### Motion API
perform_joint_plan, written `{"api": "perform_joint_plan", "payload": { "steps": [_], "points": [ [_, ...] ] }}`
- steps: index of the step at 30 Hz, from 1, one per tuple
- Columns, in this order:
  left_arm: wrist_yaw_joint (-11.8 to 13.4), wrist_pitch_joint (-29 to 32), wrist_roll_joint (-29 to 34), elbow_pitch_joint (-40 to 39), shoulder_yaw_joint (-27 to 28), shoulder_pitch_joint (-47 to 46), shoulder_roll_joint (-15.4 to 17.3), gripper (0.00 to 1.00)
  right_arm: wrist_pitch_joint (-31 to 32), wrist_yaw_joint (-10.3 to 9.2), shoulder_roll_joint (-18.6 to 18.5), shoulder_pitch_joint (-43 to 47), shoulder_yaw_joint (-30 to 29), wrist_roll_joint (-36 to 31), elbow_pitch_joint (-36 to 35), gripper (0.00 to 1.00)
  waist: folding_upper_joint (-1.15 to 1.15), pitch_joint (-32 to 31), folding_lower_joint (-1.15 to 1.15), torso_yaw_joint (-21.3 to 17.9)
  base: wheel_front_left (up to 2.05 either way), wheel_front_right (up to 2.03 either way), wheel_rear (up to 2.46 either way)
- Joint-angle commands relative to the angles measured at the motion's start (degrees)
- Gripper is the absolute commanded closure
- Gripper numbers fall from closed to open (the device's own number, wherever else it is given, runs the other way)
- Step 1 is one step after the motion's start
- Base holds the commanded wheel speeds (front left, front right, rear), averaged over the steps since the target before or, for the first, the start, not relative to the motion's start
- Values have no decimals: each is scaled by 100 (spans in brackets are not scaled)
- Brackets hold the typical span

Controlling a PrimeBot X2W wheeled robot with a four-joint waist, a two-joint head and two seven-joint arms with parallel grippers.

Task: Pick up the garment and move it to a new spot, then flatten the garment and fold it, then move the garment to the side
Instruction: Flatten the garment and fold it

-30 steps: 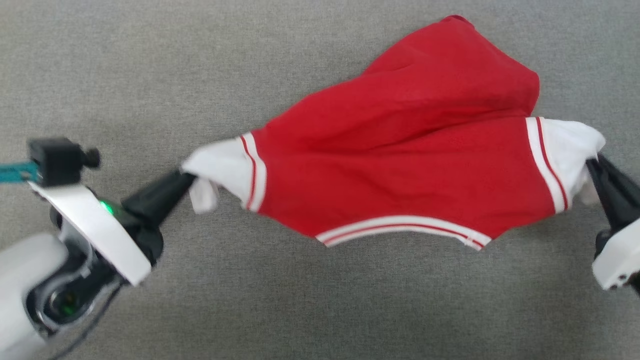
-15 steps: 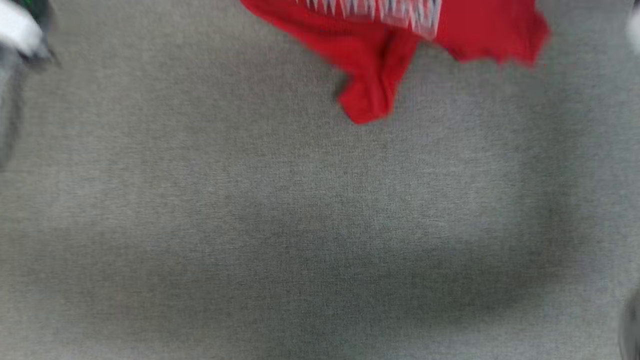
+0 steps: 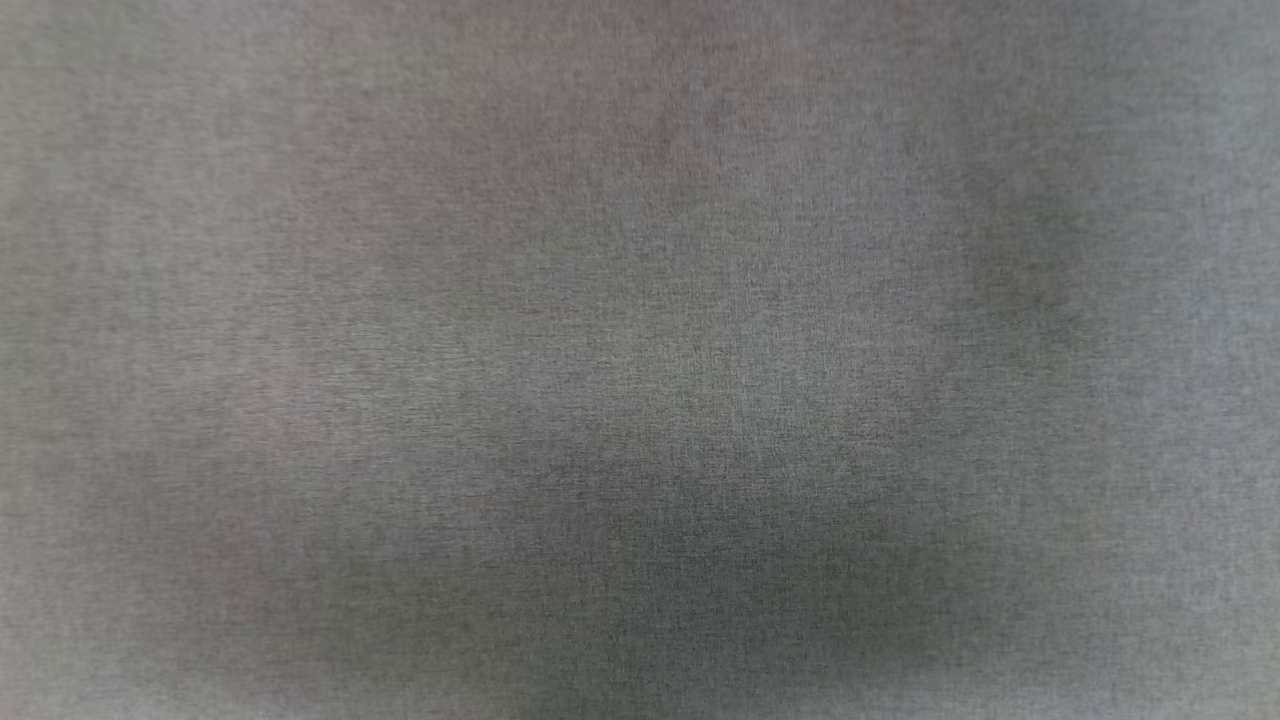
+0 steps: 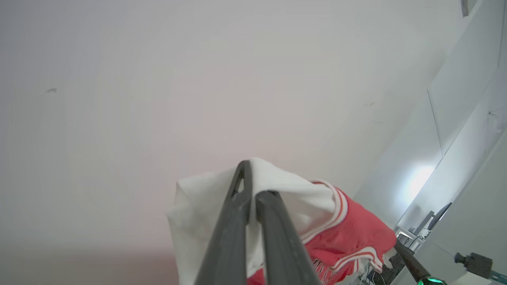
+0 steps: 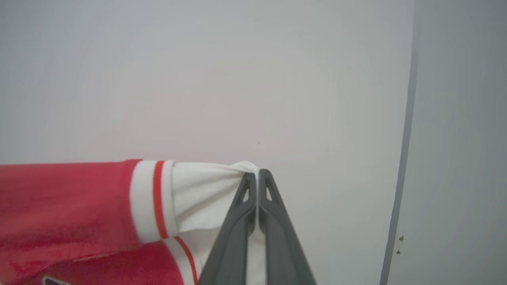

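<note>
The garment [image 5: 63, 198], body cropped — pinched tight by left pincer [image 4: 254, 184] and right pincer [image 5: 257, 175].

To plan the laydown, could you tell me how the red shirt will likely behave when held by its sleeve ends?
Probably floppy: the red shirt bunches into pleats where the right gripper pinches its white sleeve end. Likely light: thin fingertip pinches hold it, the left gripper too. It should drape and crease, not lie flat by itself.

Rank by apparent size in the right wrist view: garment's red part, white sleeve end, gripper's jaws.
1. Red part of the garment
2. White sleeve end and right gripper jaws: about alike; jaws nearest the camera, so unranked.
</note>
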Motion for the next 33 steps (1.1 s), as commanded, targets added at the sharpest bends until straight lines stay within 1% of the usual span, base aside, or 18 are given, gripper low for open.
{"api": "perform_joint_plan", "payload": {
  "steps": [1, 4, 5, 8, 10, 11, 12, 16, 21, 23, 26, 33],
  "points": [
    [14, 140, -33, -112, 58, 239, 93, 100, -22, -6, -95, 10, 33, -68, 220, 100, 0, -141, 0, 33, 0, 0, 0],
    [14, 441, -172, -313, 80, 651, 138, 100, 4, -6, -257, 247, 238, 49, 561, 100, 0, -200, 0, 40, 0, 0, 0],
    [13, 633, -221, -498, 66, 1011, 170, 100, -8, -6, -342, 528, 287, 178, 630, 100, 0, -232, 0, 33, 0, 0, 0],
    [13, 798, -248, -835, 31, 1825, 234, 100, 18, -5, -480, 1150, 410, 384, 490, 100, 0, -329, 0, 45, 0, 0, 0],
    [13, 837, -263, -1162, 18, 2460, 259, 100, 125, -5, -540, 1759, 505, 540, 278, 100, 0, -425, 0, 53, 0, 0, 0],
    [13, 837, -263, -1162, 18, 2460, 259, 100, 125, -5, -540, 1759, 505, 540, 278, 100, 0, -425, 0, 53, 0, 0, 0],
    [13, 868, -263, -1347, -11, 2814, 285, 100, 218, -5, -595, 2106, 560, 636, 135, 100, 0, -486, 0, 55, 0, 0, 0],
    [13, 755, -99, -1962, -77, 4134, 365, 100, 680, -5, -798, 3561, 560, 1135, -670, 100, 0, -727, 0, 108, 0, 0, 0],
    [13, 481, 246, -2555, -278, 5575, 512, 100, 1395, -5, -862, 5582, 381, 1712, -2020, 100, 0, -1041, 0, 160, 0, 0, 0],
    [13, 359, 289, -2745, -333, 6031, 538, 100, 1690, -5, -808, 6318, 242, 1908, -2578, 100, 0, -1135, 0, 177, 0, 0, 0],
    [13, 178, 489, -2998, -460, 6658, 709, 100, 2080, -4, -717, 7312, -22, 2113, -3324, 100, 0, -1228, 0, 213, 0, 0, 0],
    [13, -169, 737, -3414, -813, 7611, 1016, 100, 2971, -4, -424, 9208, -236, 2581, -4680, 100, 0, -1290, 0, 391, 0, 0, 0]
  ]
}}
